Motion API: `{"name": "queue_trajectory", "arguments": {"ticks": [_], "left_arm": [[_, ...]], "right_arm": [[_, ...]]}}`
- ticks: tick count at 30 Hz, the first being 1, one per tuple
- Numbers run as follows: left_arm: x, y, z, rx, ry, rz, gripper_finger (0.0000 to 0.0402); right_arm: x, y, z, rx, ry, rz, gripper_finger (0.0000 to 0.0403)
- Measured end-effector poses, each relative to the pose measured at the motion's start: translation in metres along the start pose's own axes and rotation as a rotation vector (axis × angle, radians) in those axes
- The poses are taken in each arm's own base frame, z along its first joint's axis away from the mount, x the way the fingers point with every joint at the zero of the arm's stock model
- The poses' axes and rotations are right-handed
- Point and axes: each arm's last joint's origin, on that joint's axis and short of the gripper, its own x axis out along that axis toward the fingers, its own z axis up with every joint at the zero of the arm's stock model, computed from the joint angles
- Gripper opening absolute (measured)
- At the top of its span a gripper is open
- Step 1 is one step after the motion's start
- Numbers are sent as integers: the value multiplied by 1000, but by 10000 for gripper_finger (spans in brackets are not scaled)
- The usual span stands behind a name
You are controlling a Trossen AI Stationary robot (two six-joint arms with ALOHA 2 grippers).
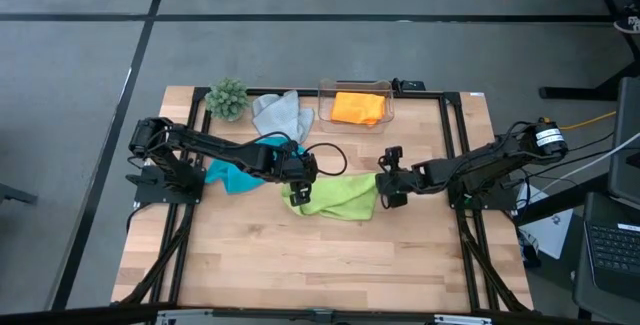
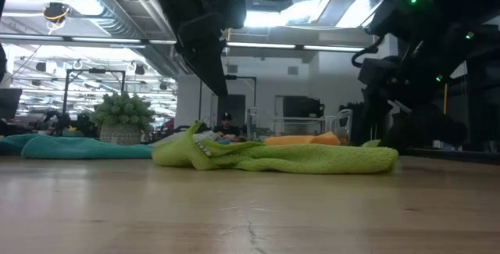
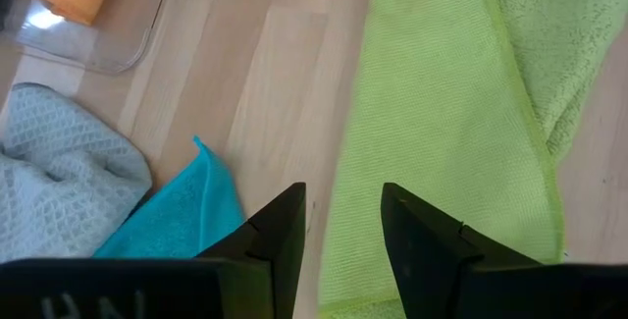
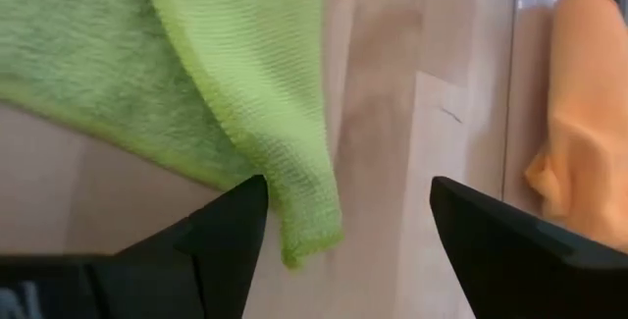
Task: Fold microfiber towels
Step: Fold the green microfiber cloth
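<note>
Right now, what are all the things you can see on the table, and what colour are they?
lime green towel: one, lime green, crumpled at the middle of the table between the two grippers.
turquoise towel: one, turquoise blue, left of the green one, partly under the left arm.
grey towel: one, light grey, bunched at the far edge beside the plant.
orange towel: one, orange, inside the clear box.
clear box: one, see-through, far edge, middle.
plant: one, small, green, fuzzy, far left corner.
table: one, light wood.
left gripper: one, dark, open, at the green towel's left end.
right gripper: one, dark, open, at its right end.
</note>
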Motion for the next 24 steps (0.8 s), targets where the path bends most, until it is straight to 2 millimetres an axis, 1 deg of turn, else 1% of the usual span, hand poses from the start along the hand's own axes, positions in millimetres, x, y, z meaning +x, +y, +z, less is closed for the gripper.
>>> {"name": "queue_trajectory", "arguments": {"ticks": [5, 9, 11, 16, 21, 24], "left_arm": [[0, 0, 0, 0, 0, 0, 128], [0, 0, 0, 0, 0, 0, 127], [0, 0, 0, 0, 0, 0, 128], [0, 0, 0, 0, 0, 0, 127], [0, 0, 0, 0, 0, 0, 127], [0, 0, 0, -1, 0, 0, 127]], "right_arm": [[0, 0, 2, 15, -16, -7, 286], [0, -4, 5, 60, -28, -97, 286], [0, -5, 6, 68, -38, -110, 286], [0, -3, 7, 70, -59, -50, 286], [0, -3, 7, 69, -60, -43, 286], [0, -1, 7, 65, -73, 11, 277]]}}
